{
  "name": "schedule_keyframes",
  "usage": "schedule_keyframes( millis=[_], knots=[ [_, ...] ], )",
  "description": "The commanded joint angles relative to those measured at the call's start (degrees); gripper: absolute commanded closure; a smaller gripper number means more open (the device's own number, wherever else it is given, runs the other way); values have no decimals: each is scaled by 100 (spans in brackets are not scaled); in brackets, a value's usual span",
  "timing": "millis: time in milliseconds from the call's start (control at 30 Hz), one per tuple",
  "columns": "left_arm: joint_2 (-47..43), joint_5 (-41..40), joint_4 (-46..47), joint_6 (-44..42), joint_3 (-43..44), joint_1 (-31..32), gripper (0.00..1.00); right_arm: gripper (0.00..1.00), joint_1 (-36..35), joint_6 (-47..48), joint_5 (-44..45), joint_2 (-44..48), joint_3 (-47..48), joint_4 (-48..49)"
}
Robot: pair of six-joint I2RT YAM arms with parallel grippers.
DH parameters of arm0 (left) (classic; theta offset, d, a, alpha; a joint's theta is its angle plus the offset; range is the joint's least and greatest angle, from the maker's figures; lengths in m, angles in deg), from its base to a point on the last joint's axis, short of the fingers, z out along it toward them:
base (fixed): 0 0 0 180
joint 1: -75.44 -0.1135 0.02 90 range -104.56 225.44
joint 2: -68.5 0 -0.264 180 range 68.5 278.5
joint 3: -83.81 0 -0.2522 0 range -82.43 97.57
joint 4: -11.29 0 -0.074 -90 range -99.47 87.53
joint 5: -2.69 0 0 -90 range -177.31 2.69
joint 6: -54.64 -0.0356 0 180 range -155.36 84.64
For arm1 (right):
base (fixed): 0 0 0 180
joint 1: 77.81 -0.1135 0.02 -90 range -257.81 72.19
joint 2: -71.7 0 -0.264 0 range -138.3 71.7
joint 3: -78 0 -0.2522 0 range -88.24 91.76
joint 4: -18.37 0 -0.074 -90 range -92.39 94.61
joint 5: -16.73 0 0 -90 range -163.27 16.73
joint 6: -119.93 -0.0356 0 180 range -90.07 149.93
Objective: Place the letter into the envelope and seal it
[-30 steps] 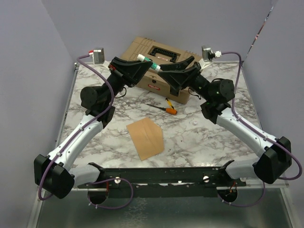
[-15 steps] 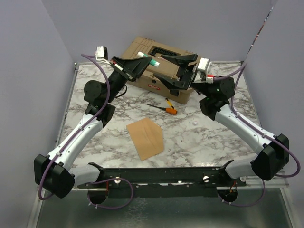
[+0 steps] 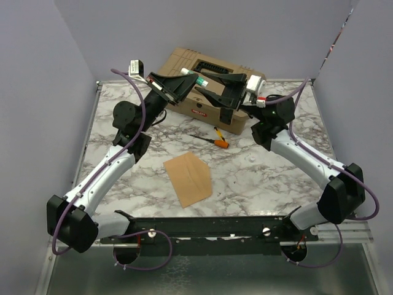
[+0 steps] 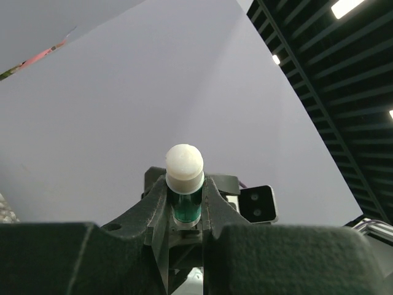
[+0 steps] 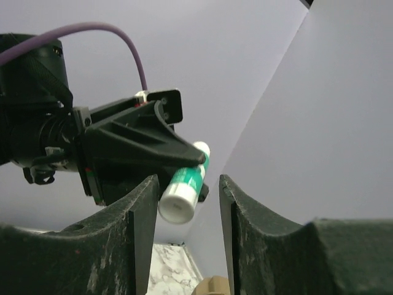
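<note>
The left gripper (image 3: pixel 186 80) is clamped on a green glue stick (image 3: pixel 195 78) and holds it in the air above the front edge of the tan box (image 3: pixel 184 61). In the left wrist view the two fingers press the stick's green body from either side, and its white rounded end stands out past them.

The right gripper (image 3: pixel 201 83) has its fingers spread apart and has come closer than half a second ago. It has moved leftward over the box, and its fingers now reach either side of the stick's near end. The right wrist view shows that white end in the gap, with clear space on both sides and no contact. The right forearm now stands at about the same slant as before, with its wrist nearer the box. The left arm has come down only slightly.

The envelope (image 3: pixel 188 179) has not moved. It lies flat on the marble table (image 3: pixel 276 178), well in front of the box and apart from both grippers. Whether the letter is inside it cannot be told from these views. An orange-handled screwdriver (image 3: pixel 216 140) stays just in front of the box, between the box and the envelope.
</note>
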Motion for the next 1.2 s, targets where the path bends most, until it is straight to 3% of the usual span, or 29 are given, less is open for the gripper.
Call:
schedule_keyframes(
  millis=[0, 133, 567, 667, 767, 833, 967, 1100, 1167],
  knots=[
    [148, 148, -140, 77, 165, -17, 100, 50, -41, 50, 262, -24, 178, 259],
    [202, 185, -140, 73, 254, -15, 100, 47, -66, 110, 298, -68, 190, 194],
    [148, 87, -116, 286, 221, -17, 100, 49, -168, 691, 584, -204, 137, -60],
    [137, 16, -52, 329, 181, -17, 100, 57, -173, 793, 514, -125, 22, -34],
    [137, -3, -22, 308, 153, -17, 100, 74, -166, 962, 434, -73, 60, -300],
    [136, -24, -26, 271, 129, -18, 100, 73, -173, 1004, 463, -56, 138, -517],
    [161, -24, -26, 271, 109, -22, 100, 58, -173, 1102, 754, 67, -24, -553],
    [176, 27, -26, 274, 126, -17, 100, 57, -173, 1166, 801, 152, -84, -680],
    [167, 40, -26, 278, 107, -15, 100, 62, -169, 1158, 802, 157, -65, -693]
  ],
)
